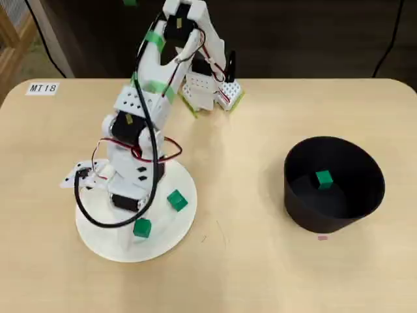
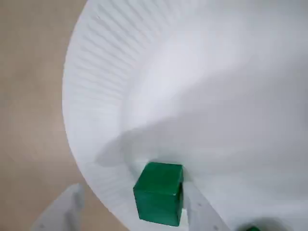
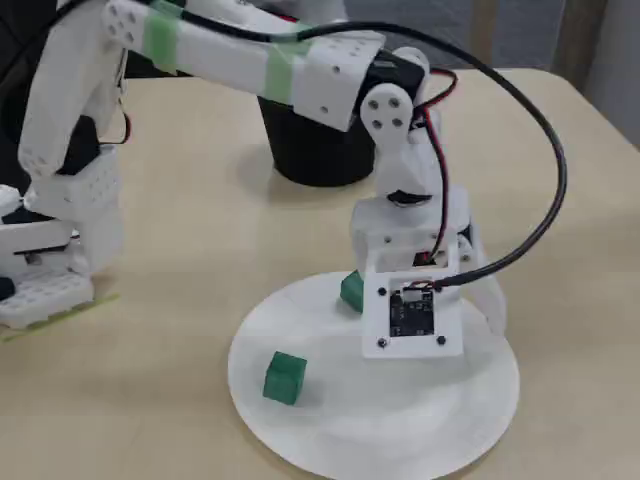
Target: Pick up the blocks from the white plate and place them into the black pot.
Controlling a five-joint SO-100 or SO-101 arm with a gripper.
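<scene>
The white plate (image 1: 174, 229) (image 2: 192, 72) (image 3: 400, 420) lies under my arm. In the wrist view my gripper (image 2: 132, 188) is open low over the plate's rim, with one green block (image 2: 159, 192) between its fingers and touching the right finger (image 2: 202, 211). The overhead view shows that block (image 1: 142, 227) near the plate's front edge and a second block (image 1: 176, 200) nearer the right edge. In the fixed view one block (image 3: 285, 377) lies free at the left and another block (image 3: 352, 290) is half hidden behind the gripper. The black pot (image 1: 306, 215) (image 3: 310, 150) holds one green block (image 1: 324, 178).
The arm's base (image 1: 208, 91) (image 3: 50, 270) is fixed at the table's back edge. A black cable (image 3: 555, 170) loops out beside the wrist. A paper label (image 1: 43, 88) sits at the table's back left corner. The pot stands well to the right of the plate in the overhead view.
</scene>
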